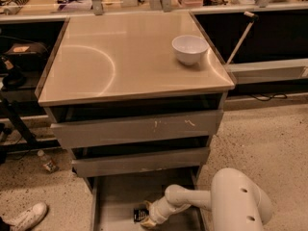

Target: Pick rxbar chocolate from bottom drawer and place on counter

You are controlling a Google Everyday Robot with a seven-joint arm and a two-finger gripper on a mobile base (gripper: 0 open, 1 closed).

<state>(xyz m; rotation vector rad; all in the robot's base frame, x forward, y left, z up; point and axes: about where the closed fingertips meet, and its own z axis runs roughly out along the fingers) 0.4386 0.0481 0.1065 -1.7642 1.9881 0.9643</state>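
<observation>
Counter (120, 66): white bowl (190, 48) standing near right edge. Bottom drawer (115, 198) floor: rxbar chocolate (140, 214) lying flat, gripper (149, 220) just beside it.

A white bowl (190, 48) stands upright, open side up. Behind the bowl runs a long, cluttered bench (144, 5). Right of the bowl leans a pale rod (238, 38), and lower down a dark cable (263, 98) lies on the speckled floor (269, 134). Below and left of the bowl is a scuffed grey drawer front (137, 127), with a second drawer front (142, 161) under it. Far down to the left of the bowl lie a small bottle (47, 161) and a white sneaker (26, 216). The jaws sit far below the bowl, near the bottom edge.
</observation>
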